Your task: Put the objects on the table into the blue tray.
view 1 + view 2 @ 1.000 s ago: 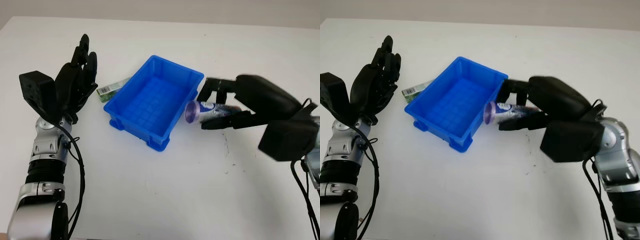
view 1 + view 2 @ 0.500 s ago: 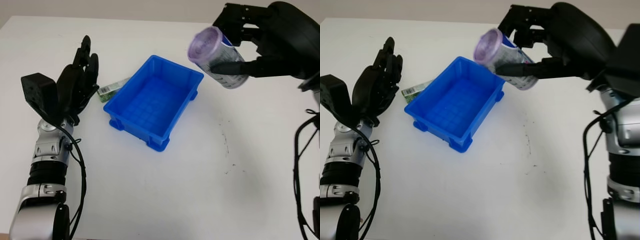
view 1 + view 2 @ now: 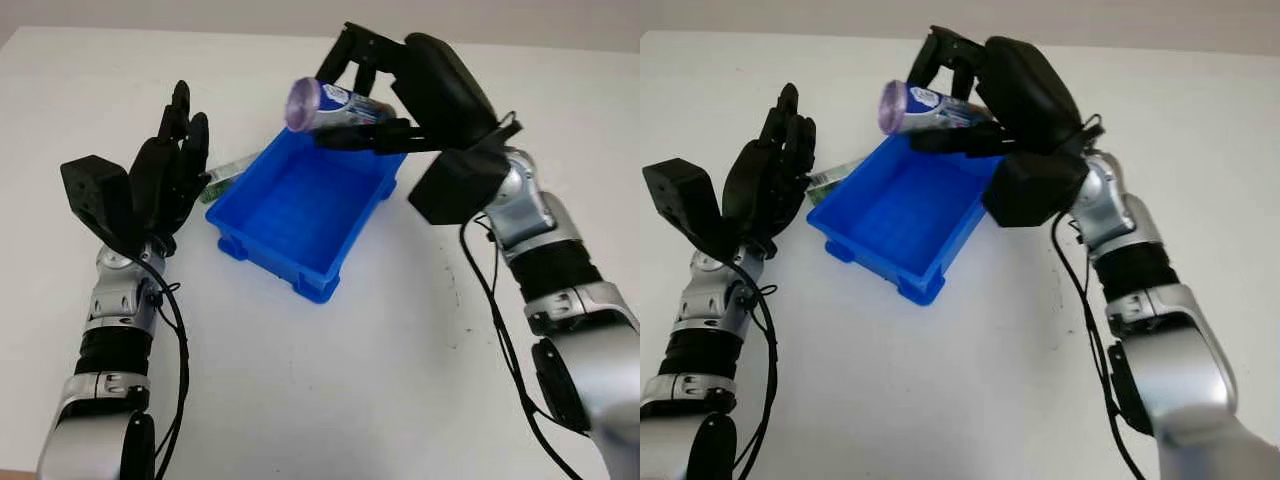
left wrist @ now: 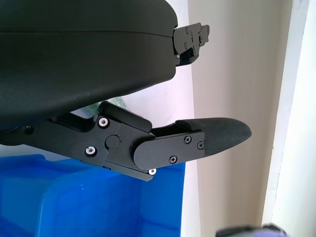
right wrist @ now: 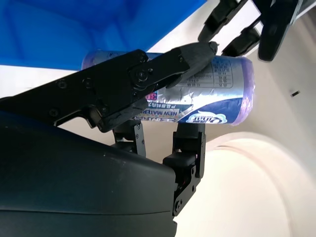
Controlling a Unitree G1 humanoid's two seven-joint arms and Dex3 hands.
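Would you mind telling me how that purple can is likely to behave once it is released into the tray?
Held sideways by the right hand over the blue tray, the purple can is cylindrical, so it would probably roll. Its glossy wrap looks slippery.

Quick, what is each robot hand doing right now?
Left robot hand: open, raised beside the blue tray.
Right robot hand: closed on the purple can, above the tray's far end.

Bright even light, soft shadows, wrist views perhaps slightly blurred up close
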